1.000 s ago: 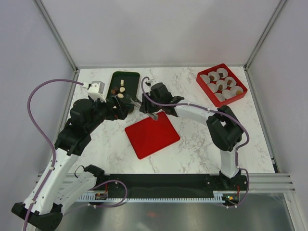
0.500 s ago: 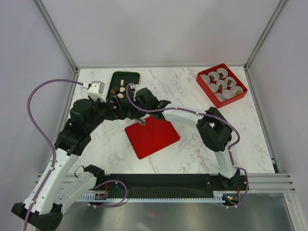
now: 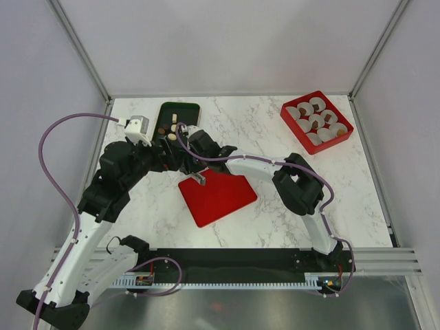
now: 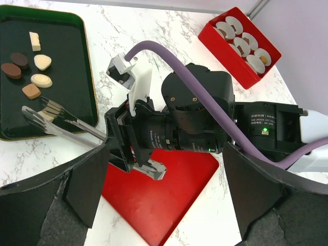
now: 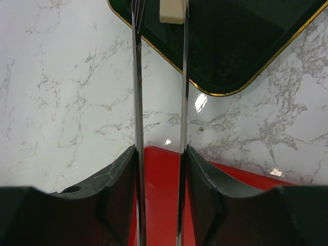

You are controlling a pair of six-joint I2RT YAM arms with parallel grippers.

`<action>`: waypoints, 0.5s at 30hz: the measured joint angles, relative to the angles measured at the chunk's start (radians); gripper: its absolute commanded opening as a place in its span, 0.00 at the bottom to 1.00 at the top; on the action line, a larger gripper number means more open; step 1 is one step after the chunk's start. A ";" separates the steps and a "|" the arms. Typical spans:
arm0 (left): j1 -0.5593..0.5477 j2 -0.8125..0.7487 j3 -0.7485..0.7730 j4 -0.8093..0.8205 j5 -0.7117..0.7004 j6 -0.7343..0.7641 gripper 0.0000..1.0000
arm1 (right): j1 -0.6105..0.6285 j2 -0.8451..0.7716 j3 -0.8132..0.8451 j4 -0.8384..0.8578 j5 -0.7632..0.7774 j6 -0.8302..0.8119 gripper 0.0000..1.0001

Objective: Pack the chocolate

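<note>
Several small chocolates [image 4: 31,91], brown, dark brown and cream, lie on a dark green tray [image 4: 72,61], at the back left in the top view [image 3: 184,108]. My right gripper [image 3: 190,148] is shut on thin metal tongs [image 4: 56,118], whose tips hang over the tray's near edge beside a brown piece. In the right wrist view the two tong arms [image 5: 135,102] run up from my right gripper [image 5: 160,169], and a cream chocolate [image 5: 171,13] shows between them. My left gripper [image 4: 164,197] is open and empty above a red lid [image 4: 159,205].
The red lid [image 3: 223,196] lies flat on the marble table in front of the tray. A red box [image 3: 338,139] with several white paper cups, some with candies in them, stands at the back right. The right arm crosses just ahead of the left gripper.
My right arm has shifted a little left and down with the tongs, its gripper still above the lid's far edge. The left arm has not moved.
</note>
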 measured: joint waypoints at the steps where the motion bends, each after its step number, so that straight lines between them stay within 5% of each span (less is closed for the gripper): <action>1: 0.000 0.000 0.000 0.000 0.000 0.000 1.00 | 0.002 0.000 0.005 -0.010 0.007 -0.005 0.49; 15: 0.000 -0.002 0.000 0.000 0.000 0.000 1.00 | 0.014 0.001 0.040 -0.075 0.071 -0.043 0.48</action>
